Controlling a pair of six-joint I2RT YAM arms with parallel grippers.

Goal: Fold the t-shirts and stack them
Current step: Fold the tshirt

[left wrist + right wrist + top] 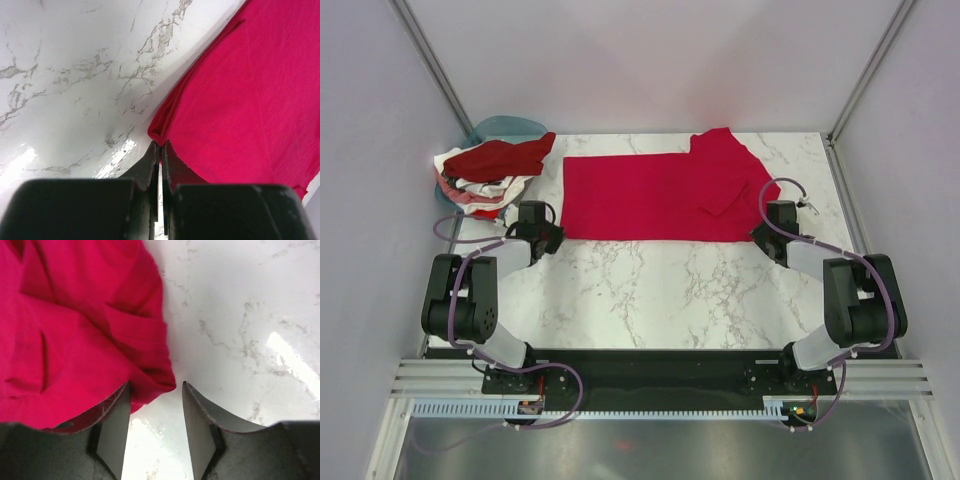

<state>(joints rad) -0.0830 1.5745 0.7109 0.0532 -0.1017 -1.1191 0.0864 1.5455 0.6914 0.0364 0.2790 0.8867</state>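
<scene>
Left end effector shut at crimson shirt corner, grip unclear; right end effector parted, shirt hem between. Shirt flat mid-counter. Uneven lift could skew fold.

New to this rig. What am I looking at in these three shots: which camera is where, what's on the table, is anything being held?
Two small robot arms are bolted at the near edge of a marble table. The wide shot comes from a fixed camera above and behind them, with the left arm on the left. The other two shots come from cameras on each wrist, looking past that arm's own fingers.

A crimson t-shirt lies spread out and partly folded across the far half of the table. At far left a pile of other shirts, dark red and white, sits in a teal basin.

The left gripper is shut right at the shirt's near corner; whether it pinches any cloth is not clear. The right gripper is open, and the shirt's other corner lies loose between its fingers, overlapping one of them. So nothing is clearly held.
</scene>
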